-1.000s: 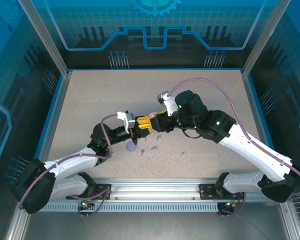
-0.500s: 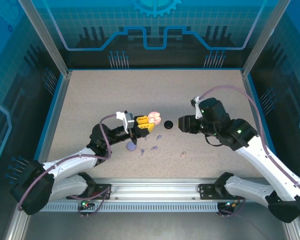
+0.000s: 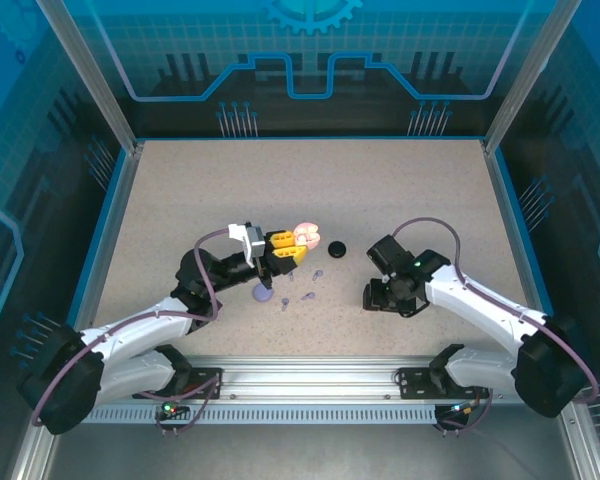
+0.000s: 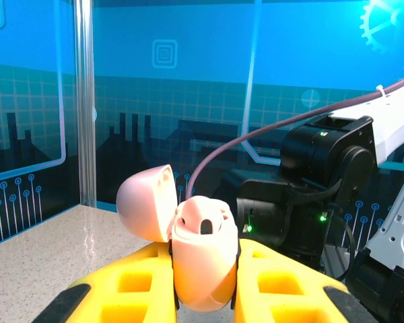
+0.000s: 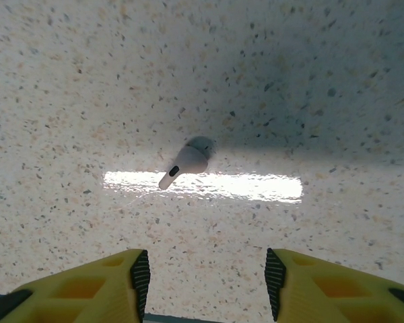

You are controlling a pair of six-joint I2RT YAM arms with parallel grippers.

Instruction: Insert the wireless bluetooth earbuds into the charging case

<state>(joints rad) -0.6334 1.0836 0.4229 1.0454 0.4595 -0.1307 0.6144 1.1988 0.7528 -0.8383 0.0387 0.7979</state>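
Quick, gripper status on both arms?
Left gripper: shut on the open pale pink charging case.
Right gripper: open, empty, a pale stemmed earbud just ahead.

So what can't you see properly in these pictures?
- Left wrist view: whether an earbud is inside the open pink charging case; its top is seen at a slant, and the jaws cover its sides.
- Top view: how many lavender earbuds lie by the lavender case; too small.
- Top view: whether the black case is open; too small.
- Right wrist view: the true colour of the pale earbud; shadow and glare wash it out.
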